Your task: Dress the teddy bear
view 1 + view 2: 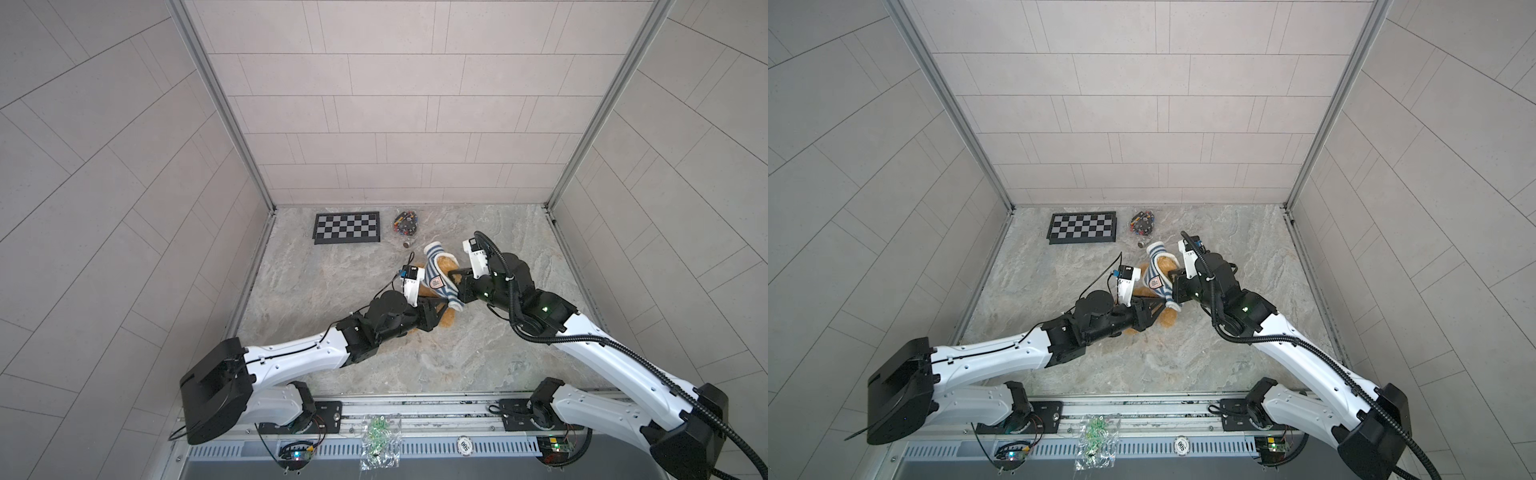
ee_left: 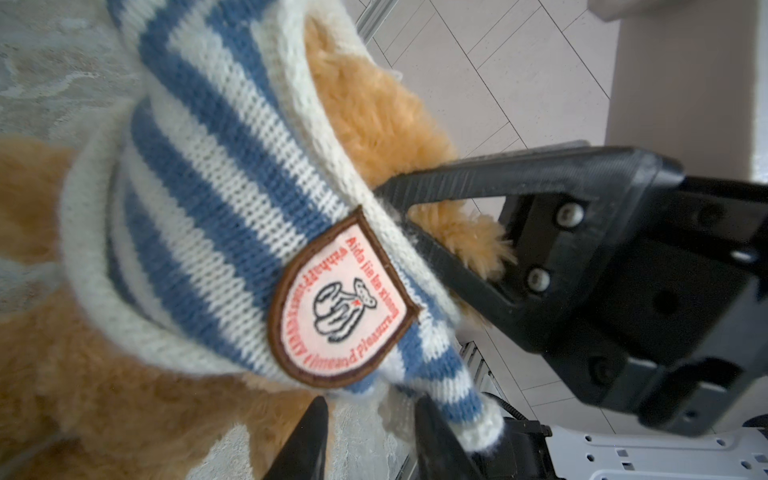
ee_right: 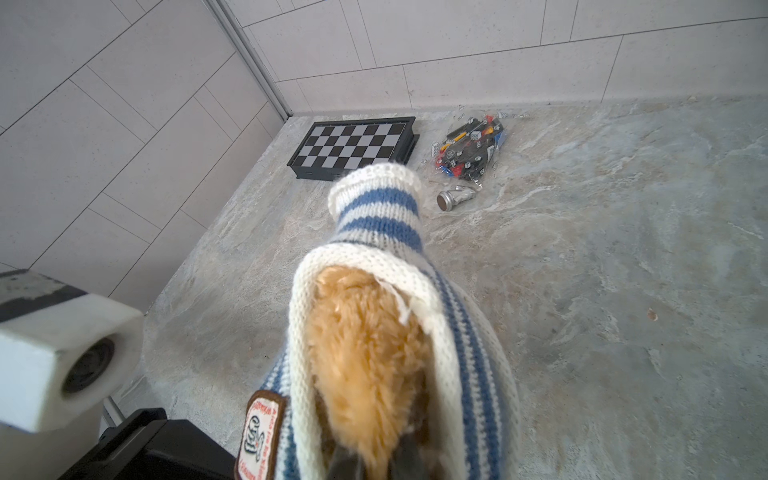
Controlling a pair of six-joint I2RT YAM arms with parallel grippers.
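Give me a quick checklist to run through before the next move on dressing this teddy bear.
1. Hold on the bear: ok, the right gripper is shut on the bear's tan fur inside the cream hem of the striped shirt.
2. Second arm free: ok, the left gripper has its jaws apart and grips nothing.
3. Shirt fully on the teddy bear: not ok, it is bunched and fur shows out of the open hem.
4. Bear's arm inside the far sleeve: cannot tell.
5. Clutter clear of the bear: ok, the chessboard and the bag of small parts lie apart from it.
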